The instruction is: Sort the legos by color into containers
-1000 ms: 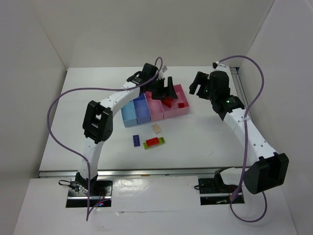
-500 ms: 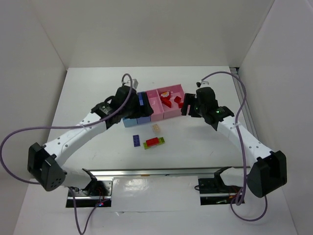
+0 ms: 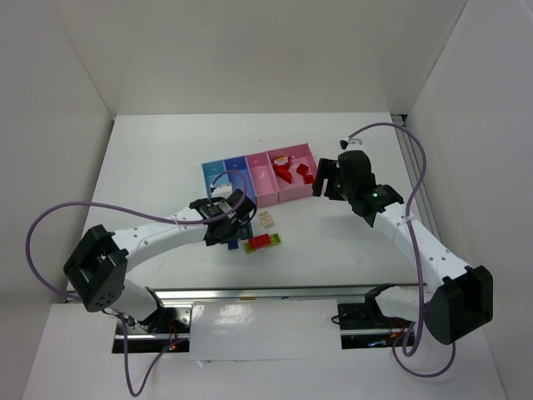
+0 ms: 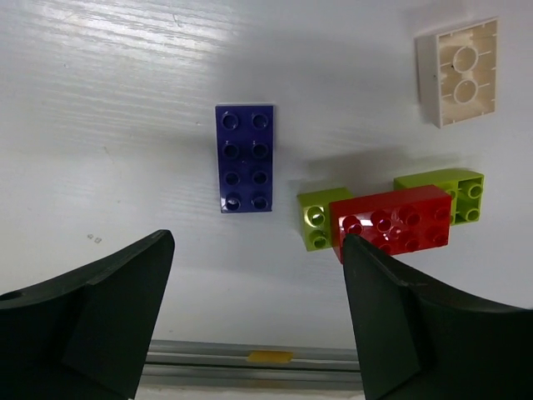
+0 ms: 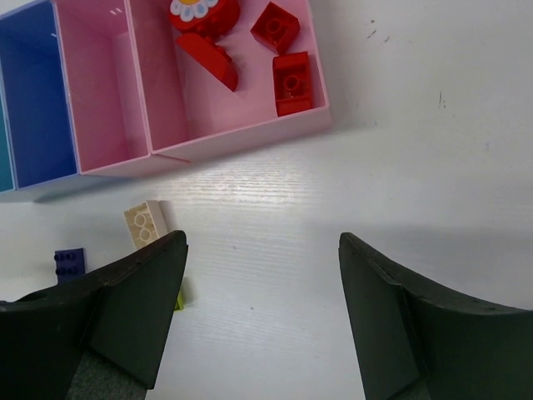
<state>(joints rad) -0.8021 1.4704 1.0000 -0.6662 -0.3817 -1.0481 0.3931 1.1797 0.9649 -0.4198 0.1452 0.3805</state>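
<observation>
Left gripper [image 4: 258, 243], jaws wide, empty: we have brought it down over the flat purple studded plastic brick [image 4: 246, 157] lying on the white table [image 4: 125, 100]. Right gripper [image 5: 262, 242]: wide, empty. Purple next, we judge.

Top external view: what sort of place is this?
Probably a robot lab test cell: a white table boxed in by plain white walls, holding small studded plastic bricks and joined blue and pink plastic trays.
</observation>
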